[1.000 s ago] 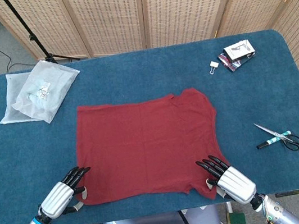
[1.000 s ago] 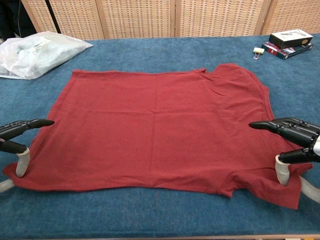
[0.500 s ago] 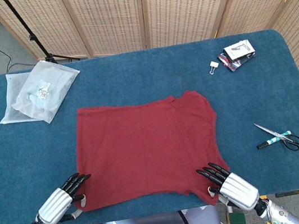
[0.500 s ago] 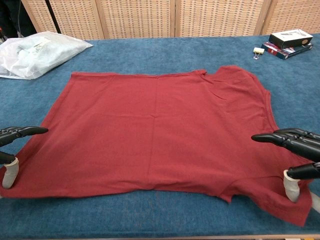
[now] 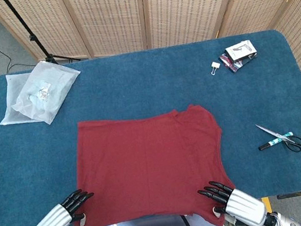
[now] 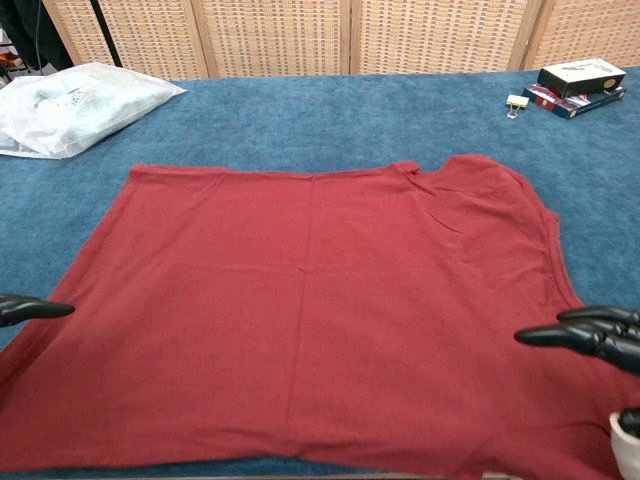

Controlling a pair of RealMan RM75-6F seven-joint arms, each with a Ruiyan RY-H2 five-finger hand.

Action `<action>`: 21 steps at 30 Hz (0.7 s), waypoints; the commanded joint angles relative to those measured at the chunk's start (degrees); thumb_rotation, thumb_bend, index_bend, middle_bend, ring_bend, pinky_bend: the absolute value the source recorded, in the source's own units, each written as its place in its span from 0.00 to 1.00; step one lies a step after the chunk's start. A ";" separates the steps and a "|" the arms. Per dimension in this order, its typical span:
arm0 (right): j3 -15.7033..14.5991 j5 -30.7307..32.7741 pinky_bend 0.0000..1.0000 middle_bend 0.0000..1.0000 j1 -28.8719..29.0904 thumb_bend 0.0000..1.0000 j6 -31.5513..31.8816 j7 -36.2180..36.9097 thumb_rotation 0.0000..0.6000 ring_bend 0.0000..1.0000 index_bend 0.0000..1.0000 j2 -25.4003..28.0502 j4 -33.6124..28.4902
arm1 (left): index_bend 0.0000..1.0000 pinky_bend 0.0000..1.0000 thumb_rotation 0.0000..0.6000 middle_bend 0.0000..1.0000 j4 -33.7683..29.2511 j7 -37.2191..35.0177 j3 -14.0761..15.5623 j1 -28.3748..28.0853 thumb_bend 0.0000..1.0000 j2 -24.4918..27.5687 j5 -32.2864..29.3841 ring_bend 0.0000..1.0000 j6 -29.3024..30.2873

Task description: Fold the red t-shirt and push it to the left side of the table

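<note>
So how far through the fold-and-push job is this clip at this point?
Early. Done: the red t-shirt lies spread flat, no fold in it. In hand: the left hand and right hand grip its near corners at the table's front edge. Left: all folding, then the push to the left side.

red t-shirt (image 6: 310,310) flat on blue table (image 6: 330,120), fingertips (image 6: 575,335) at both edges

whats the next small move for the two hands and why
Probably lift both near corners and carry them away toward the far hem. The left hand and right hand each sit at a near corner of the red t-shirt, which lies flat and unfolded.
</note>
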 commanded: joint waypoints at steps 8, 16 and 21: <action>-3.64 -5.12 0.00 0.00 -0.84 0.57 3.19 -0.12 1.00 0.00 0.62 2.39 -0.87 | 0.70 0.00 1.00 0.00 0.83 -0.82 2.31 2.44 0.44 0.66 2.31 0.00 4.10; -5.43 -7.60 0.00 0.00 -1.89 0.57 4.85 -0.27 1.00 0.00 0.63 3.14 0.29 | 0.70 0.00 1.00 0.00 3.83 -3.02 3.45 4.29 0.44 0.53 2.87 0.00 6.05; -5.64 -7.97 0.00 0.00 -2.39 0.57 5.46 0.13 1.00 0.00 0.63 3.04 1.34 | 0.70 0.00 1.00 0.00 5.13 -3.71 4.00 4.95 0.44 0.09 3.48 0.00 6.82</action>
